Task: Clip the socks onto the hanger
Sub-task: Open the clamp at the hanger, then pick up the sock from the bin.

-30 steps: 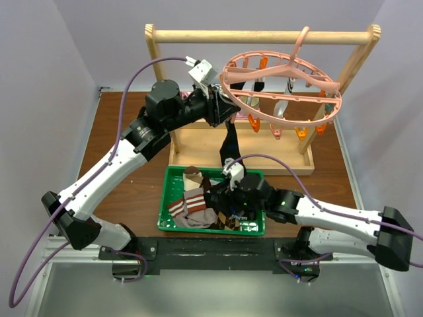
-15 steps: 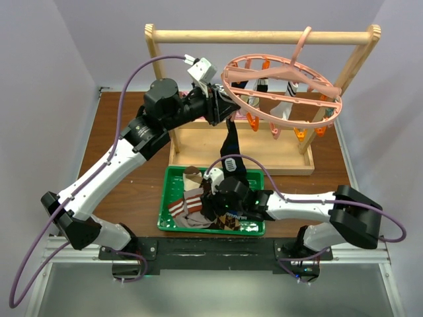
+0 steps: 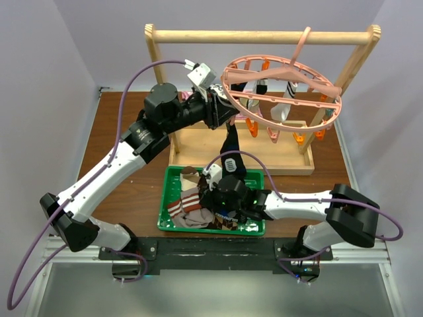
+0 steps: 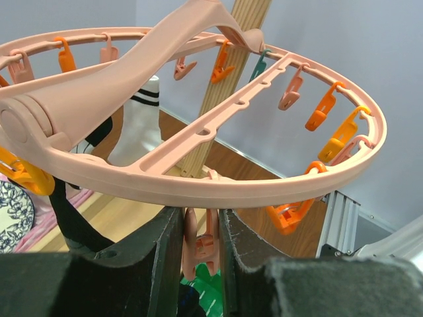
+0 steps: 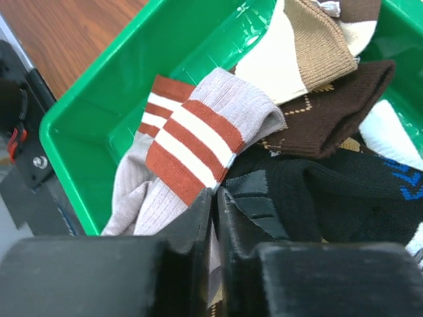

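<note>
Left hand (image 4: 200, 221) pinches a clip (image 4: 206, 252) under the hanger (image 4: 198, 181); right hand (image 5: 215, 195) pinches a striped sock (image 5: 198, 135) in the green bin (image 5: 86, 119).

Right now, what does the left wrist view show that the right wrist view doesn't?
Left wrist only: the pink hanger, the wooden post, a hanging white sock, and the left claw closed on a clip. Right wrist only: the right claw pinching the striped sock beside a black sock. Both: the green bin, only a sliver from the left.
</note>
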Robot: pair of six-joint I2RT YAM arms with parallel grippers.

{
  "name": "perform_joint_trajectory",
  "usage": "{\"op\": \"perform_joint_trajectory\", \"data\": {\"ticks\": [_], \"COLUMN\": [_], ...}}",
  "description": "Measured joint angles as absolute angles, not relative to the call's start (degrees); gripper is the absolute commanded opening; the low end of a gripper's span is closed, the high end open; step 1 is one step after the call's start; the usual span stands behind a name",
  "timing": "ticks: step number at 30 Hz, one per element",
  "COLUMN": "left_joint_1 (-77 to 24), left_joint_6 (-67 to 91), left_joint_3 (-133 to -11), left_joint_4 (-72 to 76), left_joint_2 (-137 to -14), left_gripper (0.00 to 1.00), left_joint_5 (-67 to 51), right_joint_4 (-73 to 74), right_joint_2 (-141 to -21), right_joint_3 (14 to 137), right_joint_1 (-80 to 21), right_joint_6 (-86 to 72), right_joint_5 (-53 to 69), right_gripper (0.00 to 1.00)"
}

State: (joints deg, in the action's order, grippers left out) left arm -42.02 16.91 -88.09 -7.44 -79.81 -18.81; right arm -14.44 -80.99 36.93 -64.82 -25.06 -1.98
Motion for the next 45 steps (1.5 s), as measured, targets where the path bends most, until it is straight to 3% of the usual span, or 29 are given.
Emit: {"op": "perform_joint_trajectory", "data": {"ticks": [1, 7, 8, 11, 17, 25, 33, 36, 45], "left_joint_1": [-42.0, -42.0, -42.0, -42.0, -42.0, -42.0, -41.8, -41.6, -41.4], "left_joint_6": [16.9, 17.0, 17.0, 17.0, 17.1, 17.4, 18.0, 18.4, 18.5], "left_joint_3": [-87.9, -87.0, -86.8, -86.3, -85.7, -84.9, -84.4, -84.1, -83.6], "left_joint_4": [-7.2, -6.7, -6.5, -6.4, -6.3, -6.2, -5.9, -5.6, -5.4], "left_joint_2": [-79.8, -79.4, -79.4, -79.1, -78.8, -78.4, -78.2, -78.0, -77.6], "left_gripper": [0.0, 0.0, 0.0, 0.0, 0.0, 0.0, 0.0, 0.0, 0.0], "left_joint_5": [-18.8, -18.9, -18.9, -18.9, -19.1, -19.2, -19.3, -19.3, -19.4], "right_joint_4": [-14.5, -13.6, -13.2, -11.6, -4.2, 4.6, 3.4, 1.0, -9.6], "right_joint_2": [-80.9, -78.4, -76.9, -71.2, -63.2, -58.9, -70.0, -70.4, -72.0], "right_joint_3": [36.9, 36.9, 36.8, 36.6, 36.6, 36.1, 40.5, 39.8, 36.9], "right_joint_1": [-64.8, -64.8, -64.8, -64.9, -64.9, -67.7, -76.1, -77.0, -76.9], "right_joint_6": [-25.1, -25.6, -25.6, -25.5, -24.1, -15.8, 4.5, 13.6, 30.3], "right_joint_5": [-2.0, -2.6, -2.9, -3.9, -7.1, -12.7, -22.8, -23.9, -23.1], "right_gripper": [0.0, 0.0, 0.1, 0.23, 0.25, 0.54, 0.59, 0.63, 0.64]}}
